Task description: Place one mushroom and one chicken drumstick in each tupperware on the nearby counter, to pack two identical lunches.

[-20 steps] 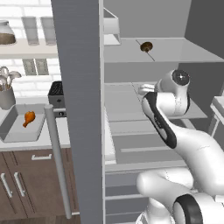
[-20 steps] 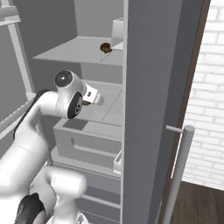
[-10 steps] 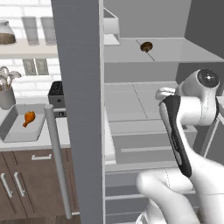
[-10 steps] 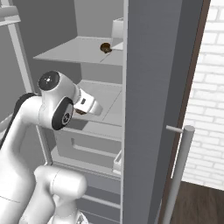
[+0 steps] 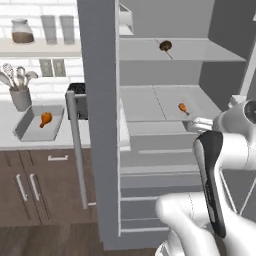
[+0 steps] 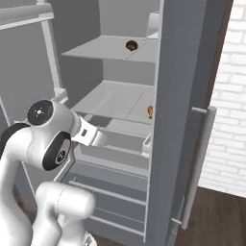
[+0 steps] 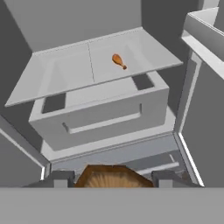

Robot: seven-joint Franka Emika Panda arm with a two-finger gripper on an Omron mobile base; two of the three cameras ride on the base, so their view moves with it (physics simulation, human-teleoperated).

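Matt grey fridge shelves (image 5: pixel 165 102), dark wood-grain cabinets (image 5: pixel 37 187), smooth pale counter (image 5: pixel 10 132)

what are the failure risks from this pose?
1. The gripper holds a brown mushroom near the fingertips; it might slip during the swing out of the fridge.
2. The open fridge door stands between the arm and the tupperware on the counter; a direct swing could clip it.
3. Another mushroom and a drumstick remain on the fridge shelves, so more reaches are needed.
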